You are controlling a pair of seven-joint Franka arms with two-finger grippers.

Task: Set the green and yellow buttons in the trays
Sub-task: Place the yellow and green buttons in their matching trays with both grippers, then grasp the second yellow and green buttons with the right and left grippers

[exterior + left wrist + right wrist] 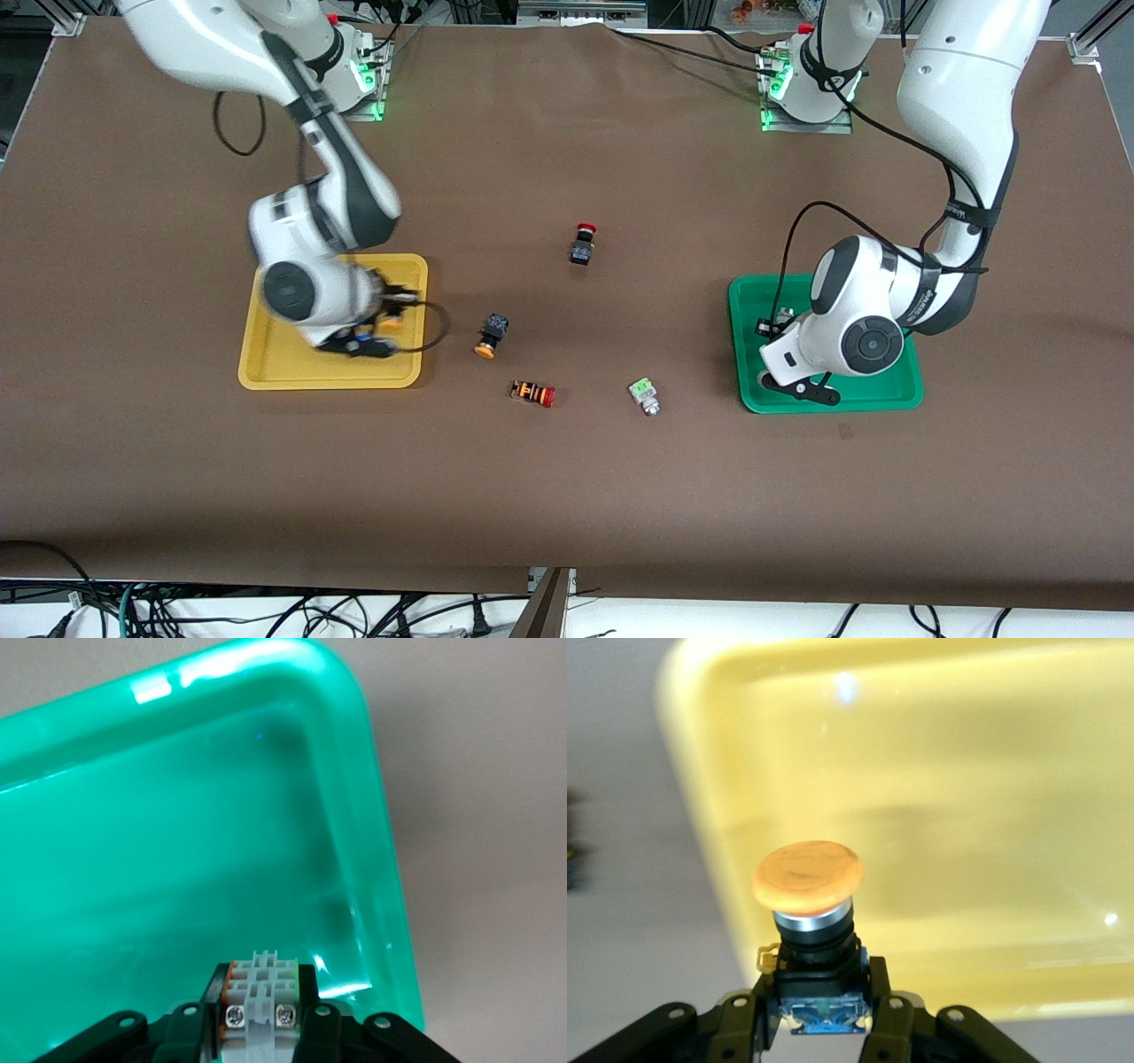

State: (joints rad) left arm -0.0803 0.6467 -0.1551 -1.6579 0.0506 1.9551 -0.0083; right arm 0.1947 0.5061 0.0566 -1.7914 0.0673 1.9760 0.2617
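Note:
My right gripper (379, 326) is over the yellow tray (292, 372), near its edge toward the table's middle. It is shut on a black button with an orange-yellow cap (806, 875), gripped by its body (822, 1001). My left gripper (776, 326) is over the green tray (886, 394) and is shut on a whitish-silver button (261, 979), held just above the tray floor (177, 859). A second yellow-capped button (490, 335) and a second whitish-green button (645, 396) lie on the table between the trays.
A black switch with a red cap (582, 244) stands mid-table, farther from the front camera than the loose buttons. An orange-striped switch with a red cap (533, 392) lies beside the loose yellow-capped button, nearer the camera. Brown table cover all round.

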